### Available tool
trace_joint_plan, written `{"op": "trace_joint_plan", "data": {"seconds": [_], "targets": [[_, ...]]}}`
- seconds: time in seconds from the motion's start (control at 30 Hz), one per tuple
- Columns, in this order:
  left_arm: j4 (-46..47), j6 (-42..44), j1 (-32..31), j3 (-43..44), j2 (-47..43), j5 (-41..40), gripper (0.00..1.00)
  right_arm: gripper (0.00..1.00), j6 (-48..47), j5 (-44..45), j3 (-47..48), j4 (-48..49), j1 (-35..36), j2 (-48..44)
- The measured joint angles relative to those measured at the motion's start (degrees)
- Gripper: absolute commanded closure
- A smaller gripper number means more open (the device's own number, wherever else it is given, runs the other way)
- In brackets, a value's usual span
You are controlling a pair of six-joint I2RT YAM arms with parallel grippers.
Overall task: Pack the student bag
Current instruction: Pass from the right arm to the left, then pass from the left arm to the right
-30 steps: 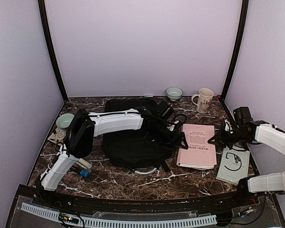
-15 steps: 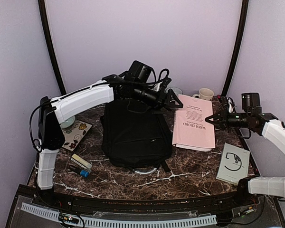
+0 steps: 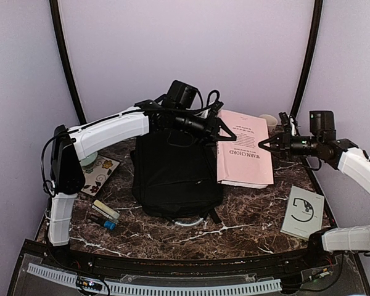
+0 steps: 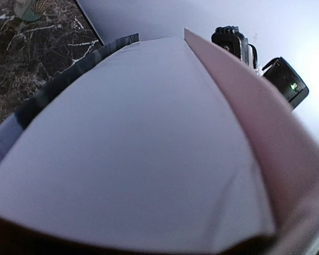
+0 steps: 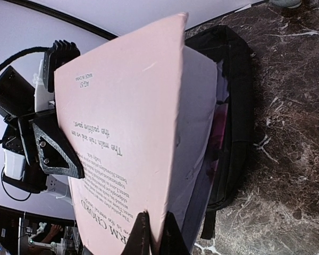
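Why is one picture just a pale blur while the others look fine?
Left wrist view: the pink booklet sits right at the lens, its pale pages filling the frame, soft and blurred, glare at the right. Right wrist view: cover print crisp enough to read, though tilted. Top view: evenly lit, sharp, but the black corner posts curve with lens distortion.

left arm (image 3: 111,131): white shells | black joints, cables | right arm (image 3: 359,169): same

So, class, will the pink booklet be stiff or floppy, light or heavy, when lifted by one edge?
Probably stiff: the pink booklet stays flat and its pages stay together while the right end effector pinches one edge. Likely light, since a thin pinch helps hold it up.
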Motion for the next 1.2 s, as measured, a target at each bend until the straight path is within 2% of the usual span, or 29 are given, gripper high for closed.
{"op": "trace_joint_plan", "data": {"seconds": [0.13, 0.17, 0.43, 0.7, 0.93, 1.07, 1.13, 1.2], "targets": [[0.37, -0.92, 0.35, 0.07, -0.22, -0.55, 0.81, 0.07, -0.48, 0.04, 2.05, -0.55, 0.55, 1.95], [0.39, -1.25, 0.35, 0.07, -0.26, -0.96, 0.82, 0.01, -0.35, -0.15, 2.75, -0.42, 0.98, 2.38], [3.72, -5.44, 0.83, -1.95, -3.67, -5.77, 0.82, 0.00, 4.24, -2.45, 8.04, 2.45, 1.62, 4.07], [19.98, -13.46, 6.32, -12.07, -13.42, -8.02, 0.82, 0.00, 14.29, -4.46, 7.85, 9.79, 1.68, 4.90], [29.88, -16.92, 8.35, -16.44, -14.21, -8.24, 0.81, 0.00, 24.41, -4.81, 5.07, 19.58, 1.86, 6.78], [33.46, -19.12, 7.87, -19.02, -14.21, -8.20, 0.81, 0.00, 32.44, -4.94, 2.60, 29.73, 2.75, 7.45], [35.47, -19.93, 7.63, -19.87, -14.23, -8.17, 0.82, 0.04, 34.27, -4.83, 2.25, 32.46, 3.48, 7.65], [37.44, -20.81, 7.61, -20.72, -14.27, -8.20, 0.82, 0.13, 36.85, -4.68, 2.08, 36.50, 4.42, 8.20]]}}
